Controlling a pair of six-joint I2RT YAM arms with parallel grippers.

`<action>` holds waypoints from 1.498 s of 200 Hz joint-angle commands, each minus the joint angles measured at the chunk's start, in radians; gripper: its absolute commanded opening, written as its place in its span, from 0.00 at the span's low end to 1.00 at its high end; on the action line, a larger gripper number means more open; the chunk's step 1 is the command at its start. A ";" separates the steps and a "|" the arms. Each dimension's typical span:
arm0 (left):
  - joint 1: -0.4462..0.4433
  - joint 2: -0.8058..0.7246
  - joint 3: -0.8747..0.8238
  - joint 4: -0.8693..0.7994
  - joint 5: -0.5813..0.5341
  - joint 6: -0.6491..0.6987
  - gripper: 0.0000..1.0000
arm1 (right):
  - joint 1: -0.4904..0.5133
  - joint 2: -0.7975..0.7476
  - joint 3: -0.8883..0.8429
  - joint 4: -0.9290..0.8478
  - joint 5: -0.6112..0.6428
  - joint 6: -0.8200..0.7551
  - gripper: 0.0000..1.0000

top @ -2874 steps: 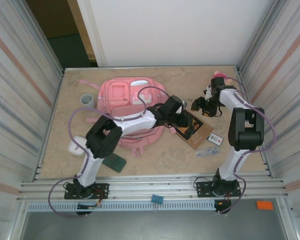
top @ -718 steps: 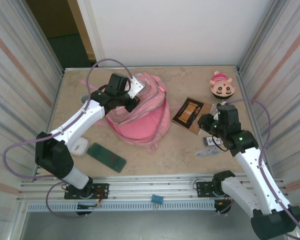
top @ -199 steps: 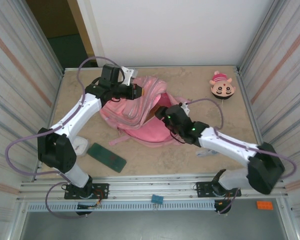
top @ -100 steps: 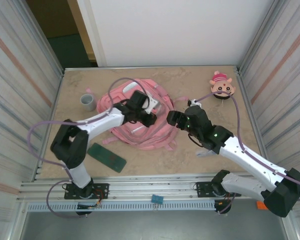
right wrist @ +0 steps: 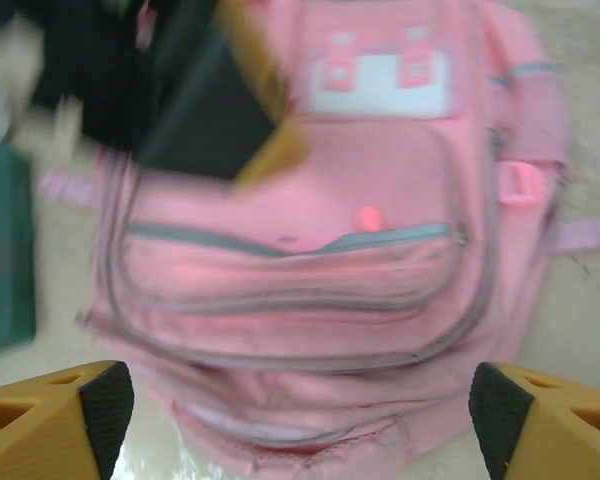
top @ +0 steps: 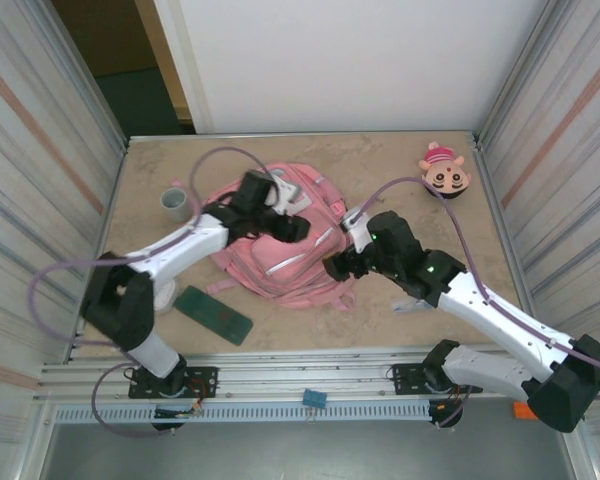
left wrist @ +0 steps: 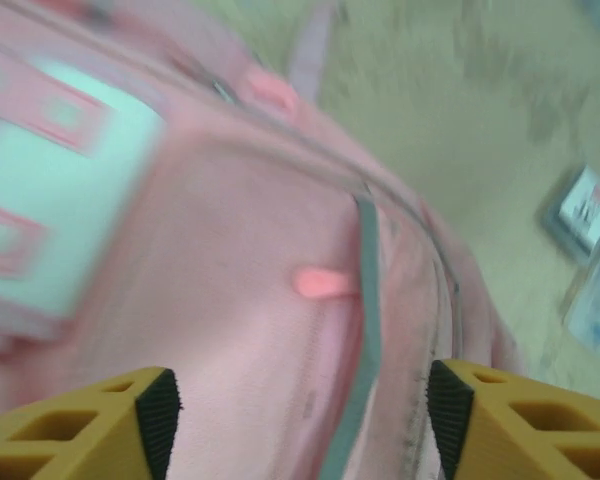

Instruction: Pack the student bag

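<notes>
1. Table: pale stone-look top that carries every item below.

2. Student bag: pink backpack lying flat at mid-table between the two arms. Its front pockets face up, and a strap trails toward the near edge. Laid this way, the zip lines face the cameras and can be reached from above. Whether any compartment is open is too blurred to tell.

3. Left gripper: over the far, upper part of the bag, claw spread wide with only pink fabric below it. It holds nothing. Judged to be placed for taking hold of a flap or zip pull (a small pink tab lies just ahead of it).

4. Right gripper: over the bag's near right edge, claw also wide and holding nothing, looking down the length of the bag. Probably stationed to steady or lift that side.

5. Dark green flat case: on the table near the bag's left corner, not yet packed.

6. Cartoon plush: far right corner, well apart from the bag.

7. Grey cup: upright, left of the bag.

8. Clear packet: under the right forearm, contents unreadable
</notes>
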 commanded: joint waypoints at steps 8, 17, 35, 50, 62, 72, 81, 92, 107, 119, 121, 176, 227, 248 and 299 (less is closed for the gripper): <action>0.124 -0.189 -0.108 -0.014 0.062 -0.070 0.72 | 0.070 0.109 0.068 -0.178 -0.073 -0.566 0.89; 0.165 -0.238 -0.148 -0.017 0.078 -0.082 0.72 | 0.082 0.153 0.071 -0.201 -0.067 -0.669 0.87; 0.217 -0.322 -0.212 -0.041 0.096 -0.099 0.72 | 0.087 0.215 0.060 -0.165 -0.069 -0.802 0.87; 0.226 -0.389 -0.261 -0.053 0.085 -0.102 0.73 | 0.085 0.253 0.053 -0.094 -0.075 -0.864 0.90; 0.230 -0.432 -0.303 -0.046 0.075 -0.115 0.73 | 0.086 0.298 0.046 -0.041 -0.066 -0.898 0.92; 0.232 -0.460 -0.339 -0.028 0.064 -0.130 0.73 | 0.085 0.348 0.046 -0.022 -0.056 -0.924 0.92; 0.236 -0.479 -0.367 -0.015 0.057 -0.152 0.73 | 0.088 0.392 0.051 -0.016 -0.050 -0.936 0.92; 0.242 -0.495 -0.396 -0.003 0.057 -0.173 0.73 | 0.093 0.433 0.050 0.001 -0.051 -0.936 0.91; 0.249 -0.508 -0.424 0.012 0.057 -0.190 0.73 | 0.097 0.466 0.023 0.059 -0.047 -0.931 0.90; 0.254 -0.513 -0.441 0.024 0.059 -0.201 0.71 | 0.096 0.499 -0.015 0.135 -0.010 -0.919 0.86; 0.255 -0.513 -0.443 0.026 0.059 -0.204 0.71 | 0.096 0.509 -0.019 0.145 -0.008 -0.920 0.84; 0.268 -0.523 -0.462 0.035 0.073 -0.175 0.70 | 0.074 0.411 -0.021 0.187 0.039 -0.881 0.00; 0.270 -0.564 -0.498 0.077 0.083 -0.146 0.72 | -0.105 0.279 0.278 -0.128 -0.205 -0.814 0.00; 0.270 -0.592 -0.530 0.127 0.084 -0.150 0.72 | -0.165 0.284 0.395 -0.194 -0.295 -0.786 0.00; 0.271 -0.618 -0.652 0.296 0.077 -0.181 0.62 | -0.225 0.332 0.551 -0.248 -0.346 -0.786 0.00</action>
